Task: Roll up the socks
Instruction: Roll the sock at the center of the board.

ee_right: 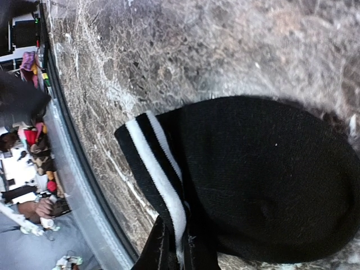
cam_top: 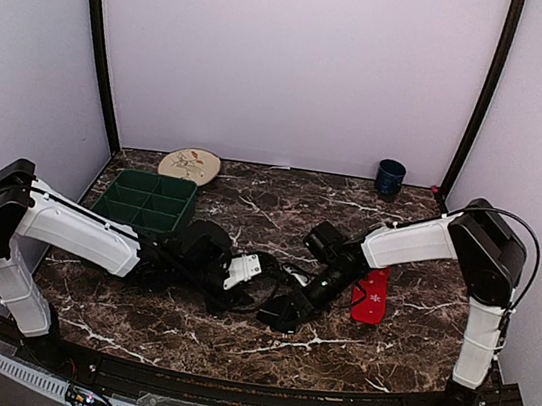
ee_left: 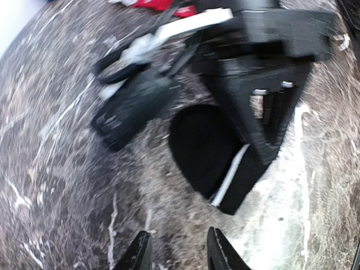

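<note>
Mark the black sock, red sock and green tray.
black sock (ee_right: 270,180), right wrist view, middle of the knit body.
red sock (cam_top: 372,298), top external view, middle of the fabric.
green tray (cam_top: 160,177), top external view, far rim.

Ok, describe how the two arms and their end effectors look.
Both the left arm and right arm have white rounded links joined by bulky black joint housings. A thin black cable loops over the right one. The left end effector and right end effector are black, with two slim fingers.

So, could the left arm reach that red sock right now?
Probably not easily: the right gripper, clamped on the black sock, and its arm lie between the left gripper and the red sock.
</note>
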`<act>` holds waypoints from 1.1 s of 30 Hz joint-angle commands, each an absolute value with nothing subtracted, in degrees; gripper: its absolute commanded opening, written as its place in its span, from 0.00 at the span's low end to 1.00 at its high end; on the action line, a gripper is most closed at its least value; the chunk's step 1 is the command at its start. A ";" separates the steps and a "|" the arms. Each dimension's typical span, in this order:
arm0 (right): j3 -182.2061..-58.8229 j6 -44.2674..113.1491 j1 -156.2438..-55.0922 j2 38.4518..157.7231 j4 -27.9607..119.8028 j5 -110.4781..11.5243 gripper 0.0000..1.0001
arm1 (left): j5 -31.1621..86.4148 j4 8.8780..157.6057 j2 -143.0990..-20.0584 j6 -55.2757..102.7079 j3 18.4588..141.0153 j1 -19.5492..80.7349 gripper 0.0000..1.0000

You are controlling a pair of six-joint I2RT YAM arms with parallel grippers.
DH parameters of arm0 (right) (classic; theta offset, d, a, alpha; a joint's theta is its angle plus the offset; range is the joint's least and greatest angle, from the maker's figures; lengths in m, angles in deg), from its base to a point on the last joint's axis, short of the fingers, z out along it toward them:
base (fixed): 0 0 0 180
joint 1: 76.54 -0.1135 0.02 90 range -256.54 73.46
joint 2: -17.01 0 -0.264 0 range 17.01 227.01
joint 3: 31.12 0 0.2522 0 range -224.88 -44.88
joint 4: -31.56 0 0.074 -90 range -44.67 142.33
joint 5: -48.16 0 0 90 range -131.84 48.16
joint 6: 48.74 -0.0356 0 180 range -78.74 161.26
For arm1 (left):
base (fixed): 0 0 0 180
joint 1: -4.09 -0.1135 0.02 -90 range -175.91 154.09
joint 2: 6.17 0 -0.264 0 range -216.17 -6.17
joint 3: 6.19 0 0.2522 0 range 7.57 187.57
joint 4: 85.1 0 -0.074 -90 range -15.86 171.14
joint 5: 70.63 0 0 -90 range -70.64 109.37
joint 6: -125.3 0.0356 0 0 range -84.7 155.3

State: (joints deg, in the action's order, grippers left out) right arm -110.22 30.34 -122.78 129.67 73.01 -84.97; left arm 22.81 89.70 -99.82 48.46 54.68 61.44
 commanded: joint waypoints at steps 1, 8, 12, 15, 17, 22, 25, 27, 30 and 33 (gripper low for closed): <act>-110.53 29.04 -121.98 131.20 75.73 -88.16 0.05 | 18.12 91.39 -98.67 55.60 54.88 65.38 0.37; -112.89 28.76 -121.71 131.62 76.99 -89.01 0.04 | 13.77 92.56 -100.90 63.10 55.52 70.91 0.37; -113.08 28.90 -121.76 131.59 77.61 -89.12 0.04 | 12.81 91.40 -103.24 66.45 57.22 72.54 0.37; -113.31 29.42 -121.69 131.59 78.29 -89.12 0.04 | 11.07 90.78 -105.20 68.90 58.56 73.46 0.37; -113.13 29.53 -121.72 131.54 78.53 -89.12 0.04 | 9.66 90.46 -106.58 69.98 59.29 73.77 0.36; -112.60 29.65 -121.66 131.71 78.34 -89.45 0.04 | 9.62 90.31 -108.60 71.47 60.30 73.88 0.35; -112.43 29.65 -121.67 132.07 78.16 -89.99 0.04 | 9.64 89.66 -109.54 71.80 60.94 73.88 0.34; -112.25 29.74 -121.71 132.14 78.04 -90.08 0.04 | 9.74 89.60 -109.85 72.06 61.20 73.88 0.34; -111.85 29.83 -121.76 132.32 77.90 -90.15 0.03 | 9.88 89.61 -110.26 72.48 61.82 73.88 0.34; -111.35 29.61 -121.76 132.33 77.42 -90.31 0.03 | 9.85 88.23 -111.21 72.99 62.80 73.88 0.34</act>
